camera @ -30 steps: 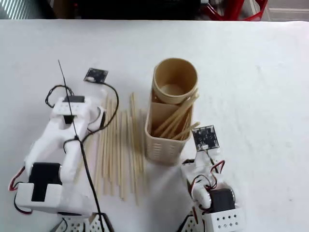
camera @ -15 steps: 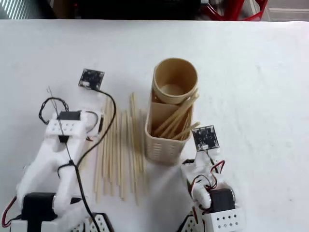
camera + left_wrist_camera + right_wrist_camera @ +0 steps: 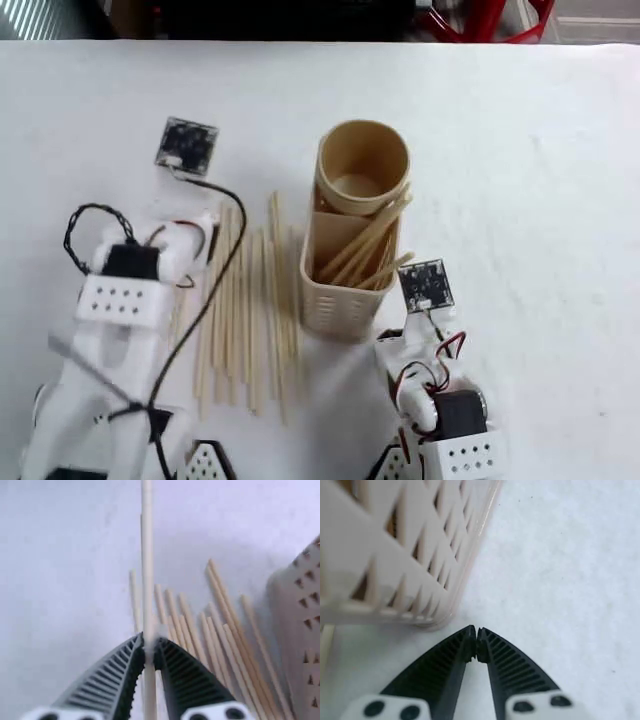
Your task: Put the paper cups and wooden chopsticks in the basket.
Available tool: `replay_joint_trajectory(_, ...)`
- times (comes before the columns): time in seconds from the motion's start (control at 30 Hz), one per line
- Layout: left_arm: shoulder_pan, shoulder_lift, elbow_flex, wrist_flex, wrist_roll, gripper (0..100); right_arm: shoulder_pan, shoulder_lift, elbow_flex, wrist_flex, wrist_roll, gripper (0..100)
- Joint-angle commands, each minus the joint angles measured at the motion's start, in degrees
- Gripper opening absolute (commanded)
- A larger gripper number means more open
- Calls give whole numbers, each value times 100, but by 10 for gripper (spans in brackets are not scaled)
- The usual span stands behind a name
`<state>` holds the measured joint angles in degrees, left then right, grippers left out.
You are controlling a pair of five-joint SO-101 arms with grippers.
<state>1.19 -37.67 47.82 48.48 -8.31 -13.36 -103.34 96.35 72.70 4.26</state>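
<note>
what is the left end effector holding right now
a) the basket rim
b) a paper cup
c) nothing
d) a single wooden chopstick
d, the left wrist view shows the left end effector shut on one wooden chopstick, above the loose chopsticks on the table.

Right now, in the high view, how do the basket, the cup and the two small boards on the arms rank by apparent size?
1. basket
2. cup, though it stands higher, nearer the camera, so this is unsure
3. left board and right board: they look alike, so I do not rank them
</note>
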Motion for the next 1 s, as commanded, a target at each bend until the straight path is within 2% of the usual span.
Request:
replay_joint_trajectory(0.0, 365, -541, -651, 62, -255, 23, -13, -13, 53, 22, 9, 19)
replay_joint_trajectory(0.23, 1174, -593, -2541, 703, -475, 23, 4, -13, 53, 22, 9, 19)
replay_joint_trajectory(0.47, 2422, -576, -4176, 598, -255, 23, 22, -13, 53, 22, 9, 19)
replay_joint_trajectory(0.8, 3855, -180, -4229, -730, -519, 21, 31, -13, 53, 22, 9, 19)
replay_joint_trajectory(0.97, 4224, 171, -4220, -791, -484, 21, 22, -13, 53, 22, 9, 19)
